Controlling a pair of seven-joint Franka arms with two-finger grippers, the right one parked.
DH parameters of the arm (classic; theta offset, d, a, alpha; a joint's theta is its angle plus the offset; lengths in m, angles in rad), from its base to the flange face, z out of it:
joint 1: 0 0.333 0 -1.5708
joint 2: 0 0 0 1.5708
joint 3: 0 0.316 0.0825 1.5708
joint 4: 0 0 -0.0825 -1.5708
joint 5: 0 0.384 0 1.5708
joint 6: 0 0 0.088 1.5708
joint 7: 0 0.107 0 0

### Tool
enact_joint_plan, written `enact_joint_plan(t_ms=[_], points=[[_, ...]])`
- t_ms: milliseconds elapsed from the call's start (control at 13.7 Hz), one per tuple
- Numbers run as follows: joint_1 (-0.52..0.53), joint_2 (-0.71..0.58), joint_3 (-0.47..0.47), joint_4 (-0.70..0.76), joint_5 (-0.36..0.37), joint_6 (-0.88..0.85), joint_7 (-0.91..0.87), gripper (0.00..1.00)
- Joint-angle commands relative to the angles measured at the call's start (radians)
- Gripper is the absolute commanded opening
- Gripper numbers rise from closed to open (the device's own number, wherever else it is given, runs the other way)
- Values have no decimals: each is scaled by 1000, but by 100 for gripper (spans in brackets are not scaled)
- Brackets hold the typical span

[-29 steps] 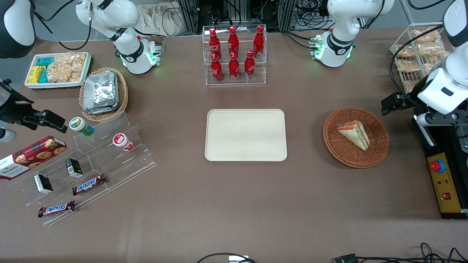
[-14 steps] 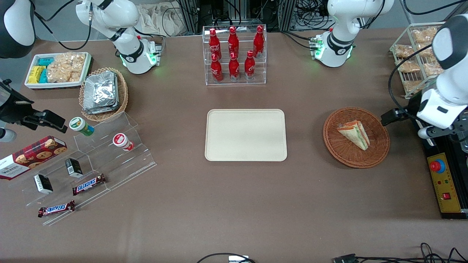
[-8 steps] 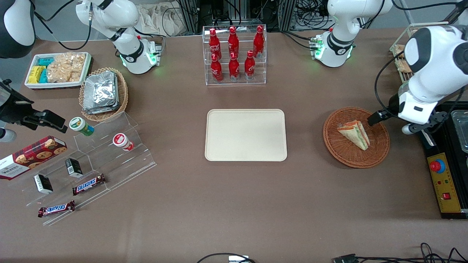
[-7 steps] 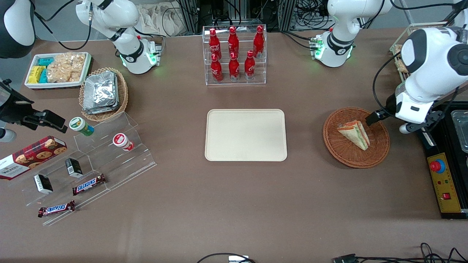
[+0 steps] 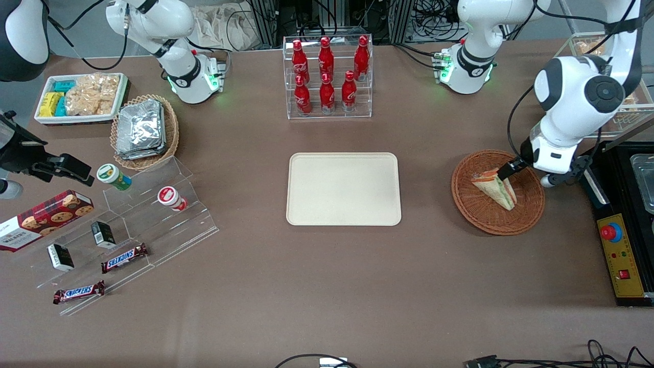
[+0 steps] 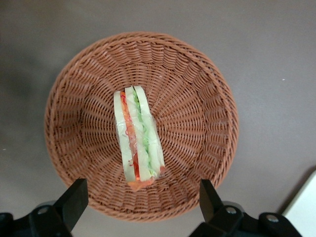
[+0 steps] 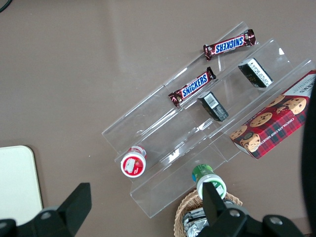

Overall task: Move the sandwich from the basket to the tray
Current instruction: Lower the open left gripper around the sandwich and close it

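The sandwich [image 5: 494, 188], a wrapped wedge with red and green filling, lies in the round reddish-brown basket [image 5: 480, 220] toward the working arm's end of the table. My left gripper [image 5: 526, 171] hovers over the basket's rim, its black fingers still well above the sandwich. In the left wrist view the sandwich [image 6: 138, 139] lies on its side in the middle of the basket [image 6: 197, 98]. The gripper [image 6: 142, 202] is open, its fingertips [image 6: 74, 201] wide apart and holding nothing. The cream tray [image 5: 343, 189] sits bare at the table's middle, beside the basket.
A clear rack of red bottles [image 5: 327, 76] stands farther from the front camera than the tray. A black and yellow control box with a red button [image 5: 611, 232] lies beside the basket at the table's end. A wire rack of snack bags [image 5: 608, 66] stands above the box.
My left arm has swung in from the table's end toward the basket, bringing the open gripper over the basket's rim and well above the sandwich. The sandwich has not moved.
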Motion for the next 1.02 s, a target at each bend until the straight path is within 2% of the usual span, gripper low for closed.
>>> enact_joint_plan(t_ms=[0, 947], points=[[34, -8, -8, -84, 16, 111, -22, 100], [48, 107, -8, -141, 15, 296, -79, 100]])
